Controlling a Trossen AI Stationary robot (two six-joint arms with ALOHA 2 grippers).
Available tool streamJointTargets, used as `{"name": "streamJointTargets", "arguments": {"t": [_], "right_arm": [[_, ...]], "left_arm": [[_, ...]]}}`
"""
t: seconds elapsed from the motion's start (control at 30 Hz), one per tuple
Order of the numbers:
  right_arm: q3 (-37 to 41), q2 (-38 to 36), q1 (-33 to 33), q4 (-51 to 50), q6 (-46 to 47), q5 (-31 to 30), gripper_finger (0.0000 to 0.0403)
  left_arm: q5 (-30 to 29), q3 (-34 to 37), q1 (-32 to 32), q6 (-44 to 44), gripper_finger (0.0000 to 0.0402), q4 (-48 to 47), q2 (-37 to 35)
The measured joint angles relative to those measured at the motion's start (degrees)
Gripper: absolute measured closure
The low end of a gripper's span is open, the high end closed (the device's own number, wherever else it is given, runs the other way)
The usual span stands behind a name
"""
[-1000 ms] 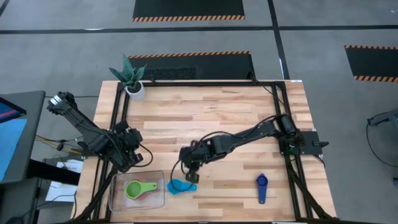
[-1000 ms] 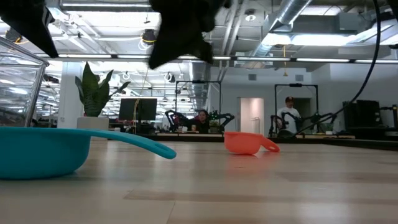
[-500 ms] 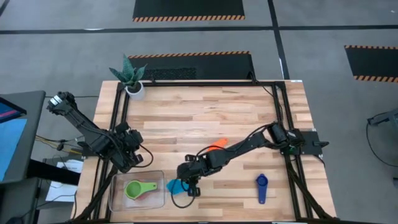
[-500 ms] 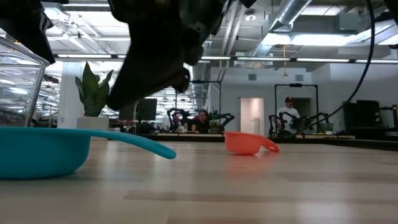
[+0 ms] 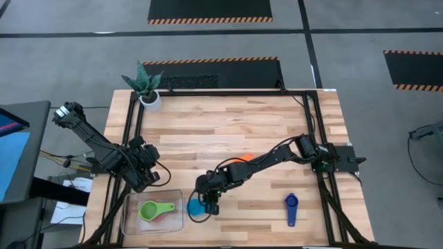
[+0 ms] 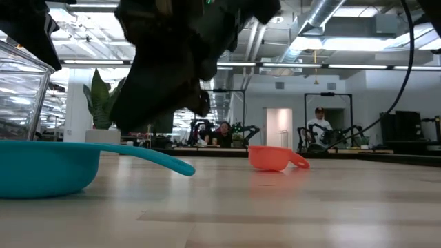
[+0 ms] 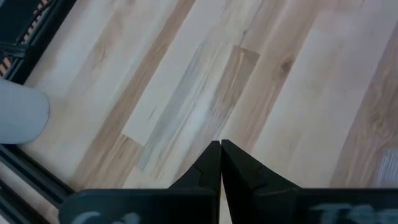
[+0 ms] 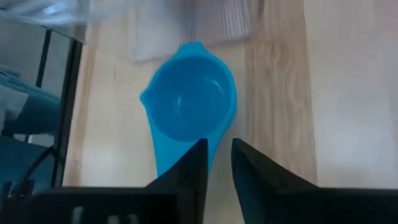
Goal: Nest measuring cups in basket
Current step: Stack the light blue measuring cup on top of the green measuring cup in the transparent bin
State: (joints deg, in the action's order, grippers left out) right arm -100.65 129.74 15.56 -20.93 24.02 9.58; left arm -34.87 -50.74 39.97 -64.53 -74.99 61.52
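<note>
The light blue measuring cup (image 5: 194, 208) rests on its base on the table just right of the clear basket (image 5: 127, 216); it also shows in the right wrist view (image 8: 193, 106) and the low view (image 6: 41, 169). My right gripper (image 5: 209, 203) hangs open above its handle (image 8: 166, 163), clear of it. A green cup (image 5: 148, 211) lies in the basket with another cup's handle beside it. A red cup (image 6: 272, 157) sits mid-table, partly under my right arm. A dark blue cup (image 5: 291, 206) lies at the near right. My left gripper (image 7: 221, 155) is shut and empty, over the table just beyond the basket's far side.
A white plant pot (image 5: 149, 99) stands at the table's far left corner. A black frame (image 5: 135, 131) runs along the table's edges. Bare wood lies between the light blue and dark blue cups. People sit in the room beyond the table.
My right gripper has moved toward the table's near left edge and come down, ending over the light blue cup's handle. As the arm shifted, part of the red cup came into sight in the high view. The cups have stayed in place.
</note>
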Motion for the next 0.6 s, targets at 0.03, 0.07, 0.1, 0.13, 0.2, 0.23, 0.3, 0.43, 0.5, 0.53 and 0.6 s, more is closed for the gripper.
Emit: {"name": "streamJointTargets", "arguments": {"t": [0.03,0.07,0.1,0.13,0.2,0.23,0.3,0.43,0.5,0.53,0.6], "right_arm": [[0.02,0.07,-0.04,-0.15,0.26,0.6,0.0288],[0.03,0.06,-0.2,-0.05,0.54,0.92,0.0279],[0.0,-0.04,-0.37,0.22,0.6,0.92,0.0271],[-0.02,-0.12,-0.4,0.22,0.58,0.92,0.0263],[-0.02,-0.13,-0.73,0.15,0.09,0.9,0.0251],[-0.02,-0.09,-0.77,0.07,-0.25,0.88,0.0246],[-0.02,-0.09,-0.9,0.11,-0.27,0.9,0.0239],[-0.02,-0.09,-1.03,-1.07,-0.31,1.08,0.0235],[-0.02,-0.09,-0.8,-2.49,-0.33,1.07,0.0236],[-0.02,-0.09,-0.67,-3.34,-0.31,1.05,0.0238],[-0.02,-0.09,-0.25,-4.9,0.74,1.09,0.0242]], "left_arm": [[0.0,0.0,0.0,0.0,0.0401,-0.01,0.0],[-0.03,0.0,0.0,0.0,0.0401,-0.01,0.0],[-0.11,0.0,0.0,0.0,0.0401,-0.01,0.0],[-0.29,0.0,0.0,0.0,0.0401,0.01,0.0],[-0.31,-0.02,0.0,-0.02,0.0401,0.03,0.0],[-0.31,-0.02,0.0,-0.02,0.0401,0.08,0.0],[-0.31,-0.02,0.0,-0.02,0.0402,0.12,0.0],[-0.31,-0.02,0.0,-0.2,0.0402,0.38,0.0],[-0.31,-0.02,0.0,-0.22,0.0401,1.46,0.0],[-0.31,-0.02,0.0,-0.21,0.0401,2.08,0.0],[-0.4,-0.02,0.0,-0.11,0.0401,3.77,0.0]]}}
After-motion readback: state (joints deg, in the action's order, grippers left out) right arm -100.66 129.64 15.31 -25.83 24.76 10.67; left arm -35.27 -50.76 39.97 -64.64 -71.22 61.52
